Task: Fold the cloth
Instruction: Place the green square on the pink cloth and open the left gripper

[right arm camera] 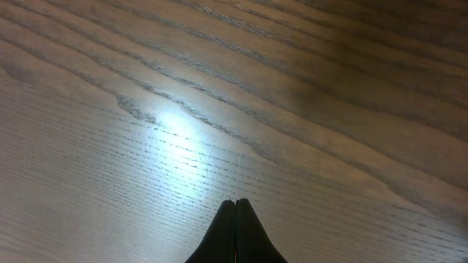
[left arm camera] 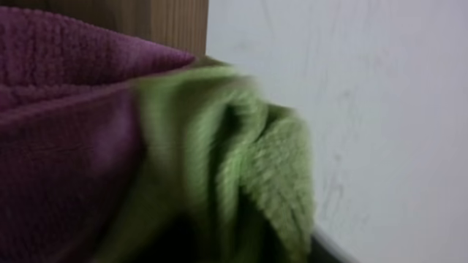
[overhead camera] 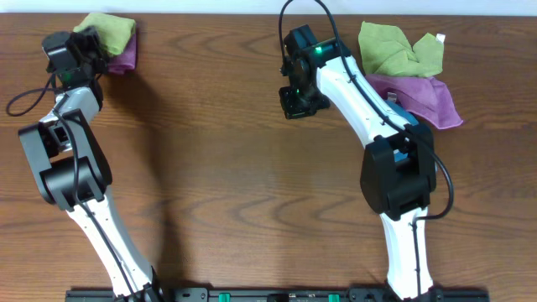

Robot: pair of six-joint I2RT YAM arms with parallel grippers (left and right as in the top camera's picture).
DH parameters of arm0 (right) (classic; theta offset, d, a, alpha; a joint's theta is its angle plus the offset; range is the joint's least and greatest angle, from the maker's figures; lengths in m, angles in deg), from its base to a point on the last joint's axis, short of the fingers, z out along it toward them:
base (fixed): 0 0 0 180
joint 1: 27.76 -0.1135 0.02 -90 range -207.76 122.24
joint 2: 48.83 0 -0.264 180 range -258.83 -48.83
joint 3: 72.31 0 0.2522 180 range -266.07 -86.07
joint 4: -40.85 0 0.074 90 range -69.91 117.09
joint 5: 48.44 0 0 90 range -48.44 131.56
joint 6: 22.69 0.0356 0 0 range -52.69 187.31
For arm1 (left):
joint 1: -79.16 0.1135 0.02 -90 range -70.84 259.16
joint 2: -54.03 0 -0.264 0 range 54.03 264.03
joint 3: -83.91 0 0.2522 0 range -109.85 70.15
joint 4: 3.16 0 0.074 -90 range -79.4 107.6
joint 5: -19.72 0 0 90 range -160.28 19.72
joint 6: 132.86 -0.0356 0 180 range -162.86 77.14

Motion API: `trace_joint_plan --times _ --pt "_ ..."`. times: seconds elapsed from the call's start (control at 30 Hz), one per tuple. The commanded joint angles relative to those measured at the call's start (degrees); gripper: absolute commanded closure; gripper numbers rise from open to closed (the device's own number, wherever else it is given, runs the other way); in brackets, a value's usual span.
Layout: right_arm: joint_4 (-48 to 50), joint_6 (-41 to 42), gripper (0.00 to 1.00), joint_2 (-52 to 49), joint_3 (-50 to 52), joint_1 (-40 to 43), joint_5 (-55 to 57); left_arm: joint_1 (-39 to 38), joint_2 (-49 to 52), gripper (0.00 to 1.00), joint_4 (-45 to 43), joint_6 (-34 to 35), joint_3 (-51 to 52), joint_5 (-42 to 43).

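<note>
Cloth bunched on purple cloth, far-left corner. Left gripper at it; I can't tell if spread or pinching. Right gripper pressed together. Fold not begun imo; next: pinch corner, drag clear.

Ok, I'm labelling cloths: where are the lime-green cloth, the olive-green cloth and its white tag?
lime-green cloth [overhead camera: 109,29], overhead view, its middle.
olive-green cloth [overhead camera: 386,46], overhead view, left half.
white tag [overhead camera: 438,38], overhead view, its middle.

Nubbly green cloth; smooth, sheeny wooden table.
</note>
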Motion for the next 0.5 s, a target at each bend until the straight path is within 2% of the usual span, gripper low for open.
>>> trace_joint_plan --times 0.0,0.47 --pt "0.1 0.4 0.99 1.1 -1.0 -0.7 0.3 1.6 -0.3 0.05 0.4 -0.3 -0.5 4.0" --pt "1.2 0.5 0.99 1.1 -1.0 -1.7 0.3 6.6 -0.3 0.05 0.7 1.9 -0.5 16.8"
